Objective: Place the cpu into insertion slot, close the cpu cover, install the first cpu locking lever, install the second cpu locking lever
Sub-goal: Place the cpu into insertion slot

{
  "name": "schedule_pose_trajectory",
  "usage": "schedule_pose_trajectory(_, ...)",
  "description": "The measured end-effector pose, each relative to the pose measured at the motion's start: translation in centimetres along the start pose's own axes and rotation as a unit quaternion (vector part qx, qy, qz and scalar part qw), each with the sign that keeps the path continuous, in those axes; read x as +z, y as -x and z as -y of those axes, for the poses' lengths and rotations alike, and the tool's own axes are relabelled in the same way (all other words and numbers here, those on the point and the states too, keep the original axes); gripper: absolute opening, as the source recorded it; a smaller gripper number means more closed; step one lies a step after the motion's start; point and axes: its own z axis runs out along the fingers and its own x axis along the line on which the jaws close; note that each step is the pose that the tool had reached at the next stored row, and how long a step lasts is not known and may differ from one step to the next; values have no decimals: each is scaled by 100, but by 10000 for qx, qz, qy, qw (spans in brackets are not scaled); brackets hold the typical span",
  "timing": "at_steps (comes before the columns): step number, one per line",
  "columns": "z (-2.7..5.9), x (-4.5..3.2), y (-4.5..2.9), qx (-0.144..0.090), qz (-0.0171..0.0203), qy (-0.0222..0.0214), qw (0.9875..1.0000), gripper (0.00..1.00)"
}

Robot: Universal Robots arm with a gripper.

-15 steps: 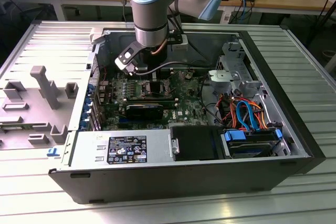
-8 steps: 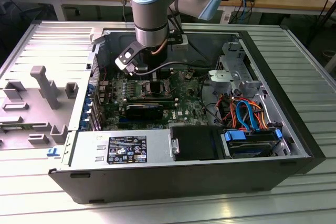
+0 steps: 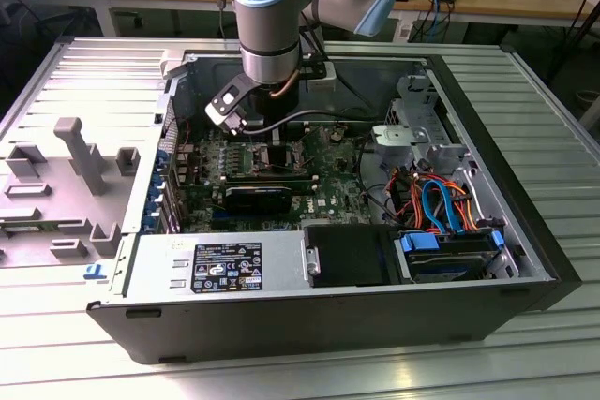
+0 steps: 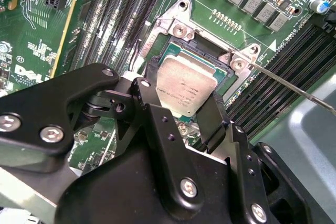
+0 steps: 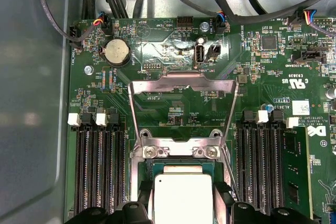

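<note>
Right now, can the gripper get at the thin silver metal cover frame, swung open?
Probably not yet: the gripper is part open around the dull silver square cpu at the socket. Otherwise nothing blocks the open cover frame.

The arm [image 3: 272,16] enters from 12 o'clock in the exterior view, its wrist [image 3: 269,67] pointing straight down. The gripper [image 4: 182,98] is part open with the cpu [image 4: 185,82] between both fingers [image 4: 211,116].

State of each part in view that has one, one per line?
insertion slot: uncovered
cpu: at the insertion slot, seating unclear
cpu cover: flipped open
locking lever: released
gripper: part open around the cpu
computer case: side open
</note>
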Motion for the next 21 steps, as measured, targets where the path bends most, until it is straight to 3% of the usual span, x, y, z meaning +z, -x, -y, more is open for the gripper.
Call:
schedule_pose_trajectory(9,0,3,-1,1,-8,2,10000,54)
schedule_pose_trajectory(11,0,2,0,1,-5,1,10000,62)
schedule_pose_trajectory(21,-2,-24,0,0,-3,-3,10000,62)
